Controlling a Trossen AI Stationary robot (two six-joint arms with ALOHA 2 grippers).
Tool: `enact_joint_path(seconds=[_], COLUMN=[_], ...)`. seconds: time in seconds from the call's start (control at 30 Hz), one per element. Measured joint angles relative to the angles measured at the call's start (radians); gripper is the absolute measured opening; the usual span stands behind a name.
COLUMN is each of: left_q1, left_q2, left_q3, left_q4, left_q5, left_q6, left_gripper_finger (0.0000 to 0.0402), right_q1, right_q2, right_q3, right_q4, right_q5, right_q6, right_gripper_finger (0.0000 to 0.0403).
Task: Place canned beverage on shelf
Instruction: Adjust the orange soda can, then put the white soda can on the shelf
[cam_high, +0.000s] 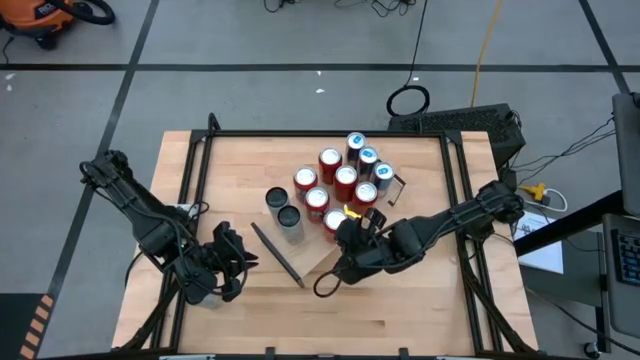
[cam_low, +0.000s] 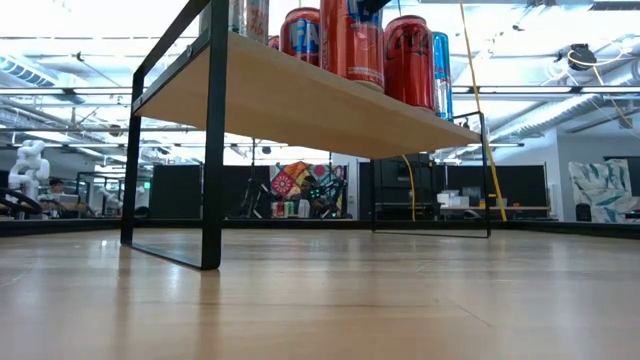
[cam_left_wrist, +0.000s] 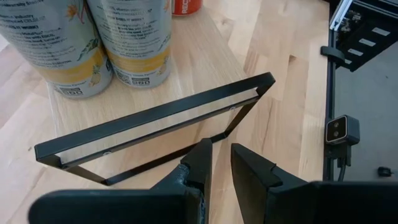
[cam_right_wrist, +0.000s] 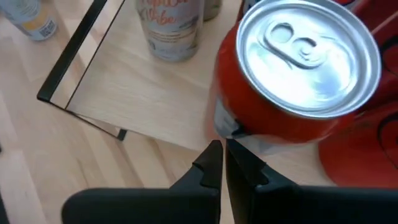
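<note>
Right up close, our right gripper (cam_right_wrist: 222, 163) sits pinched together, empty, beside a red can (cam_right_wrist: 298, 74) already on the shelf (cam_high: 315, 262). Left gripper (cam_left_wrist: 221, 165) hovers barely parted by the bracket. Next: retreat, probably.

The pale silver-and-yellow printed aluminium can (cam_left_wrist: 140, 43) carries small print where "Industry" is about all that reads (the rest is too fine). The pale pink-lettered can (cam_right_wrist: 169, 28) shows part of a word, unreadable.
</note>
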Motion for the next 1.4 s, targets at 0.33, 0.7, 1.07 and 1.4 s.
enact_joint_path(seconds=[0.33,0.7,1.07,1.4], left_q1=[-0.005,-0.005,-0.005,-0.027], left_q2=[0.000,0.000,0.000,0.000], left_q3=[0.000,0.000,0.000,0.066], left_q4=[0.001,0.000,0.000,0.001], left_q5=[0.000,-0.001,0.031,0.213], left_q6=[0.002,0.006,-0.004,-0.089], left_gripper_finger=[0.0061,0.0061,0.0061,0.0061], right_q1=[-0.008,-0.045,-0.021,0.100], right_q2=[0.000,0.000,0.000,-0.001], right_q3=[0.000,0.000,0.003,0.079], right_q4=[0.047,0.087,0.111,-0.052], right_q5=[0.002,-0.001,-0.095,-0.159], right_q6=[-0.034,-0.105,-0.091,0.142], right_gripper_finger=[0.0000,0.0000,0.0000,0.0000])
